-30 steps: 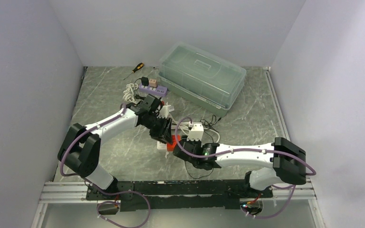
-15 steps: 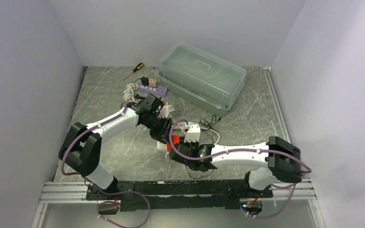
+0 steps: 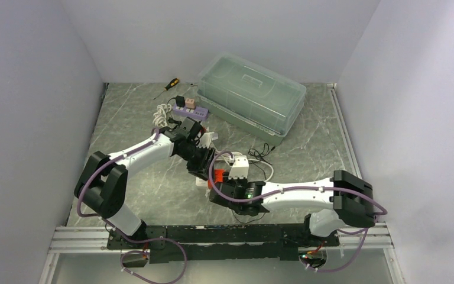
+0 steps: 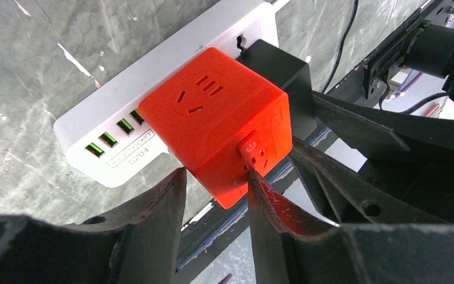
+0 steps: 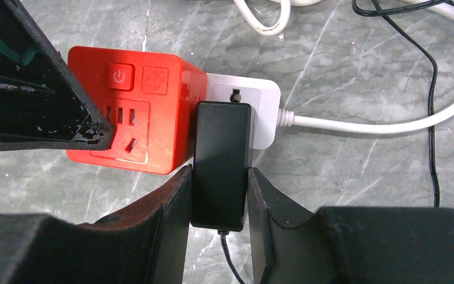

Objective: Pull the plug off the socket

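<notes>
Clamping the black rectangular plug [image 5: 221,154] in our right gripper [image 5: 217,173], we grasp the red cube adapter [image 4: 213,118] on the white power strip [image 4: 112,118] with our left gripper [image 4: 213,177].

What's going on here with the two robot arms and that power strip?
Two robot arms are working on a white power strip lying on the table. The left gripper has its fingers closed on the red cube adapter plugged into the strip, apparently bracing it. The right gripper is clamped on the black plug right beside the cube. The plug looks seated in its socket, so the pull has not yet happened.
</notes>
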Robot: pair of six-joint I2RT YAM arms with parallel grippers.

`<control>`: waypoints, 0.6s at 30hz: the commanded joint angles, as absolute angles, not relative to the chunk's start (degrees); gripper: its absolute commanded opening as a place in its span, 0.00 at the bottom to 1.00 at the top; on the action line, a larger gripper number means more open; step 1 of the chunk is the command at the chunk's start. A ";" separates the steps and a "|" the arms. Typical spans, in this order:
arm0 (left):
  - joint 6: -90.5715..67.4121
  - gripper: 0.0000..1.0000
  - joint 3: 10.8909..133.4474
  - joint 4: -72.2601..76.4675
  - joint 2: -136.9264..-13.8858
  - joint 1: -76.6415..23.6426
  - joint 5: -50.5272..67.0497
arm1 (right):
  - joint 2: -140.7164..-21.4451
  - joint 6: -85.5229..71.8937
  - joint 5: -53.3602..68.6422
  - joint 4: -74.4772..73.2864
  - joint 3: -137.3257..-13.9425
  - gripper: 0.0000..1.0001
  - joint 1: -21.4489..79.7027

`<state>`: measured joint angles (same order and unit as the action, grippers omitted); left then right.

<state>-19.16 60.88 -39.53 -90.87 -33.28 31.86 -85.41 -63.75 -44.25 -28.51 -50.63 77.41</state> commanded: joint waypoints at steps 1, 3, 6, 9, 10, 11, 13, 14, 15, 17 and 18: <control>-15.82 0.46 59.64 -39.81 -94.73 -33.42 19.74 | -79.68 -64.50 -43.93 -25.49 -48.78 0.00 77.28; -15.74 0.46 59.68 -39.90 -94.75 -33.48 19.49 | -78.58 -64.74 -43.90 -25.08 -47.69 0.00 77.02; -15.74 0.46 59.81 -40.05 -94.82 -33.47 19.11 | -77.59 -64.12 -44.14 -25.02 -47.57 0.00 76.82; -15.78 0.46 59.85 -40.08 -94.83 -33.46 19.06 | -78.14 -63.66 -45.15 -26.71 -48.66 0.00 76.82; -15.74 0.46 59.85 -40.07 -94.83 -33.42 18.99 | -78.43 -63.53 -45.44 -27.01 -49.03 0.00 76.82; -15.73 0.45 59.89 -40.08 -94.88 -33.40 18.98 | -78.87 -63.42 -45.57 -27.06 -49.24 0.00 76.82; -15.75 0.45 60.10 -40.12 -94.97 -33.46 18.90 | -79.70 -63.14 -45.34 -26.54 -49.52 0.00 76.87; -15.80 0.45 60.19 -40.08 -95.00 -33.47 18.90 | -80.33 -62.99 -44.95 -26.20 -49.63 0.00 76.90; -15.79 0.45 60.20 -40.08 -95.05 -33.45 18.84 | -80.93 -62.94 -44.65 -25.82 -49.84 0.00 76.97; -15.73 0.46 60.34 -40.16 -95.25 -33.40 18.72 | -82.29 -63.19 -44.31 -25.50 -50.34 0.00 77.43; -15.77 0.46 60.38 -40.17 -95.34 -33.40 18.68 | -83.01 -63.30 -44.43 -25.61 -50.80 0.00 77.88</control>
